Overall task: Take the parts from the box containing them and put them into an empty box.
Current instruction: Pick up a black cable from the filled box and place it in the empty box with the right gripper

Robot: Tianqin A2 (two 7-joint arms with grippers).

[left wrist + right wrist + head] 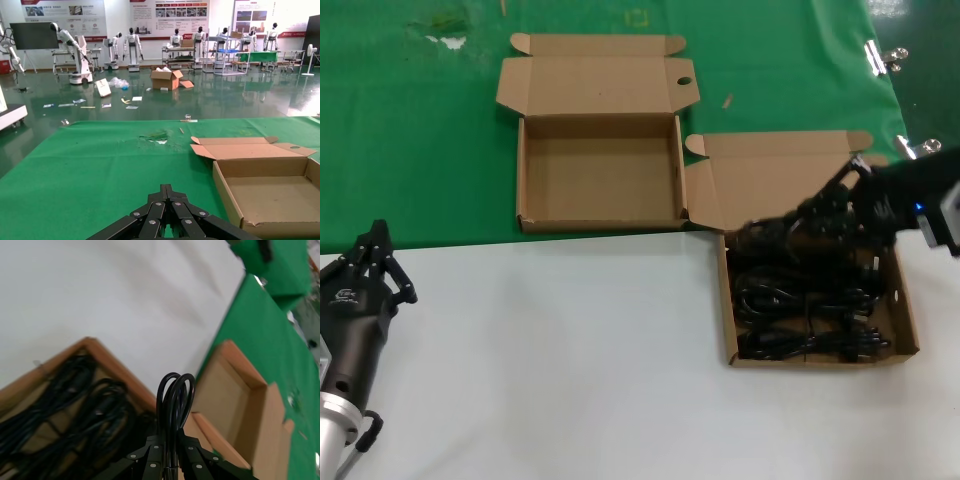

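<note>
Black right gripper (170, 452) clamps a power cord (174, 400) above the cord-filled box (908, 320).

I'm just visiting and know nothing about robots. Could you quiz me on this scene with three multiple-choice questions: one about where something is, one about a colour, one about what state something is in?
1. Where do the spare black power cords lie?
A. In the box nearer the right arm
B. On the green cloth
C. In the far box

2. What colour is the cloth under the empty box?
A. Blue
B. Green
C. Red

3. What is the right gripper doing?
A. Hanging open
B. Shut on a cord loop
C. Holding a box flap

Answers: 1 A, the cords fill the box containing them. 2 B, green shows all round. 3 B, the lifted cord rises between its fingers.
</note>
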